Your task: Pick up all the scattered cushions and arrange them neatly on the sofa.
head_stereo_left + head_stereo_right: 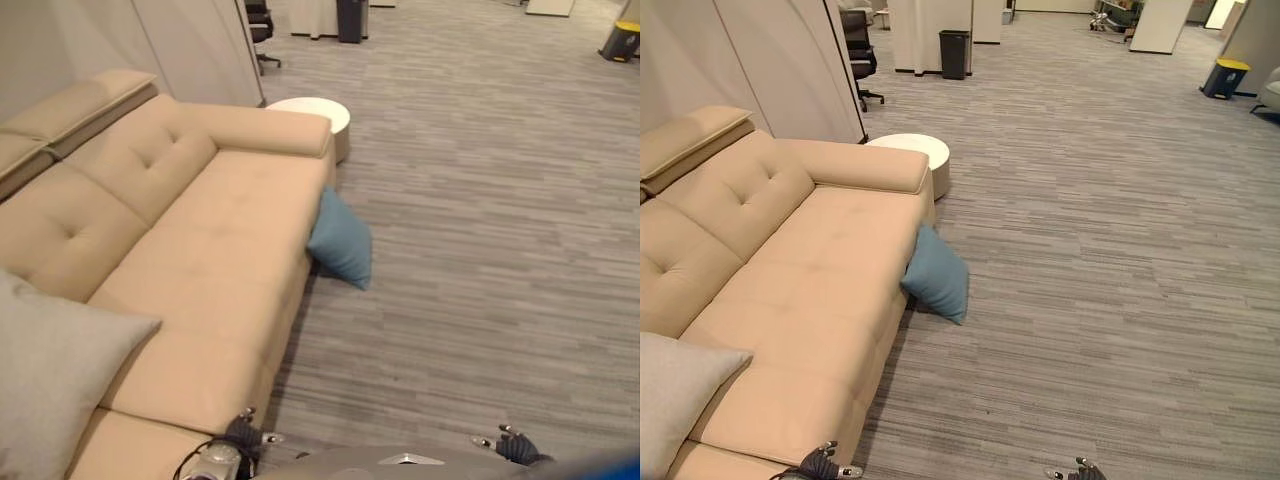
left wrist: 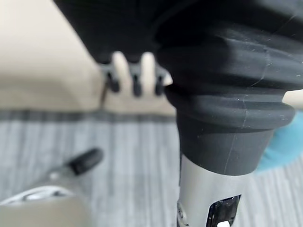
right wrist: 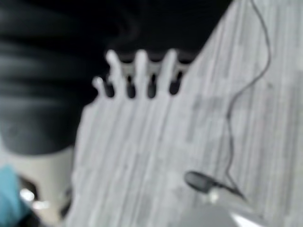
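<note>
Blue cushion (image 1: 341, 240) on the floor (image 1: 480, 200) at centre frame, tilted and leaning against the front edge of the sofa (image 1: 200, 270), just below the armrest end. Grey cushion (image 1: 50, 385) at lower left, propped on the sofa seat against the backrest, one corner pointing toward frame centre. Long run of bare beige seat between the two cushions, from the grey corner up to the armrest at upper centre. Sofa front edge running diagonally from lower centre up to the blue cushion.

Round white table (image 1: 318, 118) just past the armrest, near the upper centre, close to the sofa's end. Wide open striped floor across the whole right half of the frame, from the blue cushion out to the right edge. Black office chair (image 1: 858, 50) and black bin (image 1: 954, 52) far off along the top; yellow-topped bin (image 1: 1225, 75) at upper right, well apart from everything.

Left hand (image 2: 135, 75) low at bottom centre-left of the head views, just off the sofa's front edge, fingers straight and relaxed in its wrist view, holding nothing, thumb (image 2: 83, 161) apart. Right hand (image 3: 139, 75) at bottom right over bare floor, fingers likewise straight and spread, empty.
</note>
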